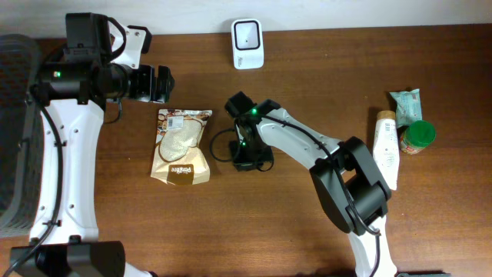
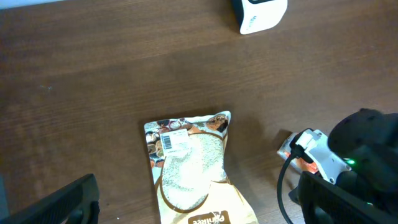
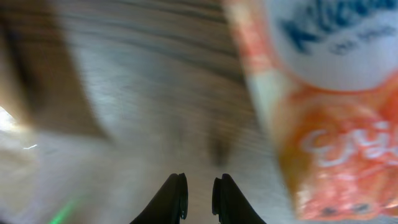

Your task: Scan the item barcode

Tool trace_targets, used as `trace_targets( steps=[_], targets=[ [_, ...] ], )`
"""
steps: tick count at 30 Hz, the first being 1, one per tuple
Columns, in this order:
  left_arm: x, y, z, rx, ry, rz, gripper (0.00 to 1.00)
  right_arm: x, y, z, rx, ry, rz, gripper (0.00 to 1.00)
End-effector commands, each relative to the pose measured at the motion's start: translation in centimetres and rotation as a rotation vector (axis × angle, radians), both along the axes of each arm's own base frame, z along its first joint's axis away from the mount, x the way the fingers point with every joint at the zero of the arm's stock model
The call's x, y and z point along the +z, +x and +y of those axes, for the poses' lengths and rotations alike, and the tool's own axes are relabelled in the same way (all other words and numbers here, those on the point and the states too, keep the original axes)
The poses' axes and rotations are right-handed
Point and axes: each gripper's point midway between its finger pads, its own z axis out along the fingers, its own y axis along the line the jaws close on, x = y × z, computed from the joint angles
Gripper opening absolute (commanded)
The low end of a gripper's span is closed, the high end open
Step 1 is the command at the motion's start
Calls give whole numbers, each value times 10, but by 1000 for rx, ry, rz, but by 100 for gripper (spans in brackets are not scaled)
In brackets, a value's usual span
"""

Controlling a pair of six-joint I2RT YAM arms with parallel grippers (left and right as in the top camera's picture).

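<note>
A tan bag of grain (image 1: 183,146) lies flat on the table with a white barcode label (image 1: 178,120) near its top end. The left wrist view shows the same bag (image 2: 193,168) and label (image 2: 175,142). My left gripper (image 1: 160,83) hovers high above the table, just beyond the bag's top edge, open wide, with nothing between its fingers (image 2: 199,210). The white scanner (image 1: 247,44) stands at the table's back edge. My right gripper (image 1: 247,160) points down just right of the bag. In the blurred right wrist view, its jaws (image 3: 199,196) stand a narrow gap apart and empty, with an orange-and-white packet (image 3: 329,106) to the right.
The orange-and-white packet (image 2: 297,155) peeks out under the right arm (image 2: 367,149), with a black cable looping beside it. A white bottle (image 1: 387,146), a green-lidded jar (image 1: 420,137) and a teal packet (image 1: 405,101) sit at the right. A grey mesh chair (image 1: 14,131) stands off the left edge.
</note>
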Motion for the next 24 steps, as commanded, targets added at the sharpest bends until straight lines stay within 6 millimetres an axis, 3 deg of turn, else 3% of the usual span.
trace_targets(
  steps=[1, 7, 12, 13, 16, 24],
  targets=[
    [0, 1, 1, -13, 6, -3, 99, -7, 19, -38, -75, -156, -52, 16],
    [0, 1, 2, -9, 6, -3, 99, -8, 53, -95, -203, -194, -59, 16],
    [0, 1, 3, -8, 6, -3, 99, -8, 74, -128, -264, -177, -76, 16],
    [0, 1, 3, -8, 6, -3, 99, -7, 79, -129, -266, -146, -81, 16],
    [0, 1, 2, -8, 6, -3, 99, 2, 92, -101, -214, 60, -100, 16],
    [0, 1, 2, -8, 6, -3, 99, 13, 100, -56, -146, 217, -153, 21]
  ],
)
